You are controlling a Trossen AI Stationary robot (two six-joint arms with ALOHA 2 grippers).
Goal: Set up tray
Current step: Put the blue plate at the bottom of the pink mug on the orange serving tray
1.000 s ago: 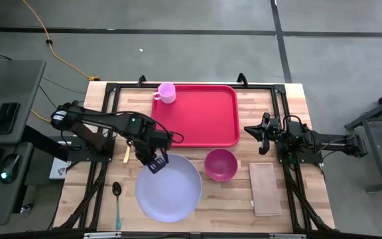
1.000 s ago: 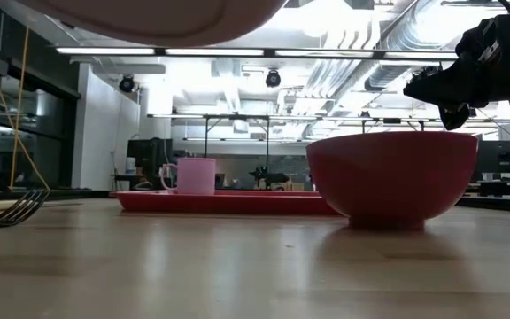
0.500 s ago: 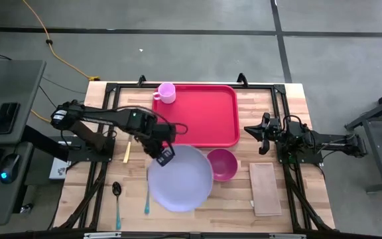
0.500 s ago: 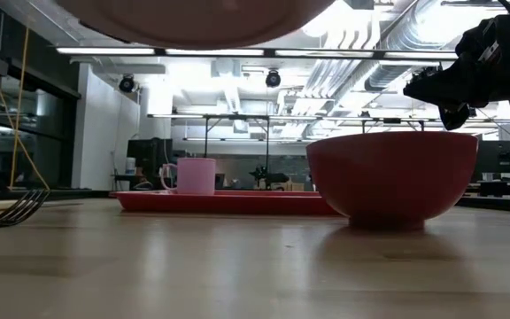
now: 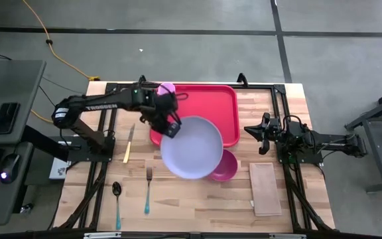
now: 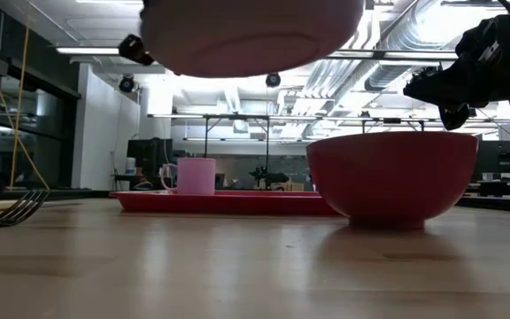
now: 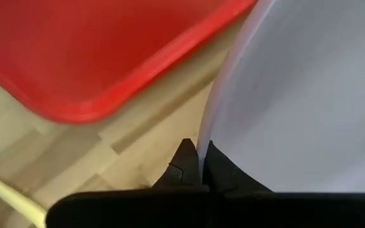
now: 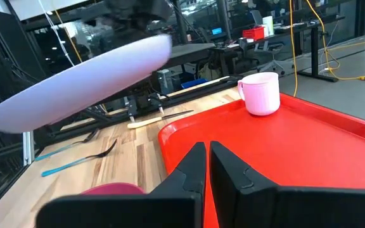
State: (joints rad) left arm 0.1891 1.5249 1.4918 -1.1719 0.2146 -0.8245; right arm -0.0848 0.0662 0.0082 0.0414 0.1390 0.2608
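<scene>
The round lavender plate hangs in the air over the near edge of the red tray and over part of the magenta bowl. My left gripper is shut on the plate at its far left side. A pink cup stands in the tray's far left corner. My right gripper waits shut, held level beside the tray's right edge, touching nothing. The low view shows the plate's underside high above the table. My left gripper pinches the plate's rim on its far left side, one finger on each face of the rim. The fingers slant down at it from the table's far left. The plate is lifted clear and tilted, its near side lower.
On the wood left of the plate lie a knife, a fork and a spoon. A tan napkin lies near the right edge. Black frame rails run along both sides of the table.
My left gripper has swung toward the table's far right, carrying the plate from over the near left wood to over the tray's near edge and the bowl. The plate has stayed lifted. The fork that it covered now shows.
</scene>
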